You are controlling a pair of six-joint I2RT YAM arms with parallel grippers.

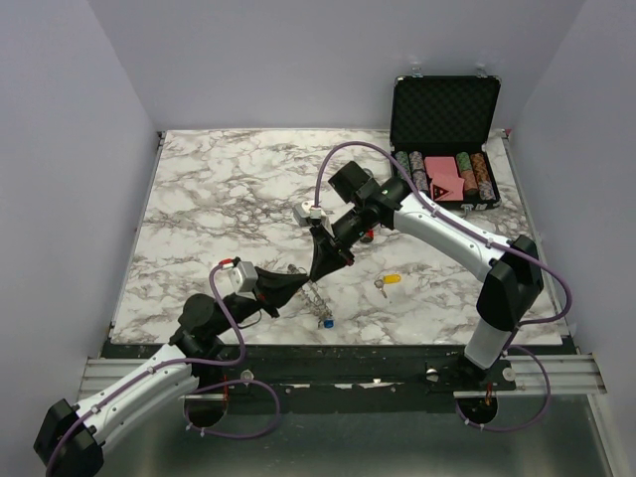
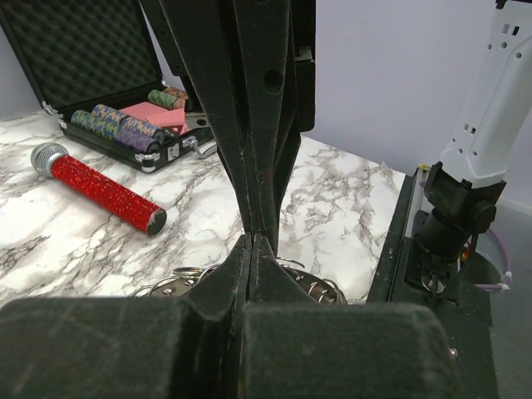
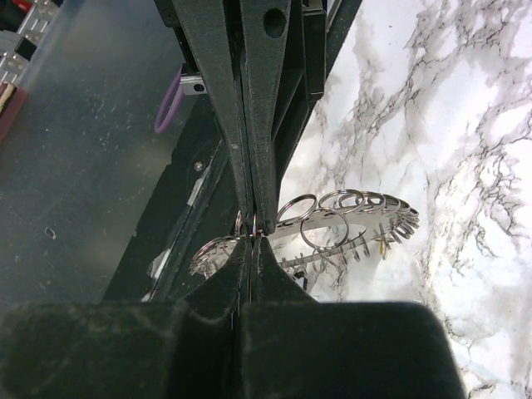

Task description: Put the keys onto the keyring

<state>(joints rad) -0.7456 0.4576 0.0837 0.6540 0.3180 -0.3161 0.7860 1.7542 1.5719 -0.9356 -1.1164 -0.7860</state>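
Centrally, above the white, grey-veined marble bench (image 1: 219,199), the left claw (image 2: 252,249) and the right claw (image 3: 252,248) were held tip to tip. Each was clamped on the rim of the thin silvery wire keyring (image 3: 349,218), presumably so that a loop was steadied for threading. A tiny yellow-headed key (image 1: 389,282) was seen loose on the bench nearby. A blue-headed key (image 1: 326,321) was seen just below the ring, its attachment unclear.
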